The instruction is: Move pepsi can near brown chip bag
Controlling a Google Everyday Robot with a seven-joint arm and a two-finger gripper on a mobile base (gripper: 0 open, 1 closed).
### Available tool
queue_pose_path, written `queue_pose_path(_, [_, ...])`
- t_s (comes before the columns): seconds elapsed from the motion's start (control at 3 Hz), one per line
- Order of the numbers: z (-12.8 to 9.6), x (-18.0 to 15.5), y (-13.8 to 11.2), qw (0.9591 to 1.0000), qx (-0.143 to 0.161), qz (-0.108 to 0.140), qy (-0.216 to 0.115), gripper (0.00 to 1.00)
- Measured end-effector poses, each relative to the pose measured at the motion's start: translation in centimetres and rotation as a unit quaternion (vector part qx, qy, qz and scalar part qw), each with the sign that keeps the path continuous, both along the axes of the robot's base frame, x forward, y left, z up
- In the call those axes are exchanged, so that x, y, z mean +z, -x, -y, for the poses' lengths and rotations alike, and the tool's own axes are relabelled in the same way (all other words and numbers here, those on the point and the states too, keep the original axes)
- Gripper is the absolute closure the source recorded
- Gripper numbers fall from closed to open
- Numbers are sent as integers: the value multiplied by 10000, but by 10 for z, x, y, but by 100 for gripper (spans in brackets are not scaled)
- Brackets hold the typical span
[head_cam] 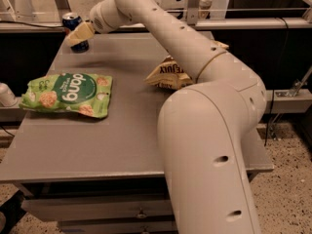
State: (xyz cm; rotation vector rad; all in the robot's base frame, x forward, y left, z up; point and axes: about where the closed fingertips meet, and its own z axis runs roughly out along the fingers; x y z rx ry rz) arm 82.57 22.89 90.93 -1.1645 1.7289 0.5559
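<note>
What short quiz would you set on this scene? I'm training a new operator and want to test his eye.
1. Where is the claw? A) at the pepsi can; B) at the brown chip bag; C) over the dang bag.
2. True or false: the pepsi can touches the brown chip bag.
3. Fill in: the dang bag is ____ in colour.
Key: 1 A; 2 false; 3 green.

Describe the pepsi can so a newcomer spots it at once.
On the grey table, look to the far left corner, beyond the green dang bag. The pepsi can stands there, the pincer right at it. Unlike that flat bag, it is a small, dark-blue, silver-topped cylinder.
</note>
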Motion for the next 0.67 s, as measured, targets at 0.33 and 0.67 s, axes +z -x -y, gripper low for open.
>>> queue_pose_path(0.33, [-8,-6,-14,9999,-87,-18,-93,0])
queue_pose_path(0.67, [-15,-10,-29,9996,-172,-77,-190,0])
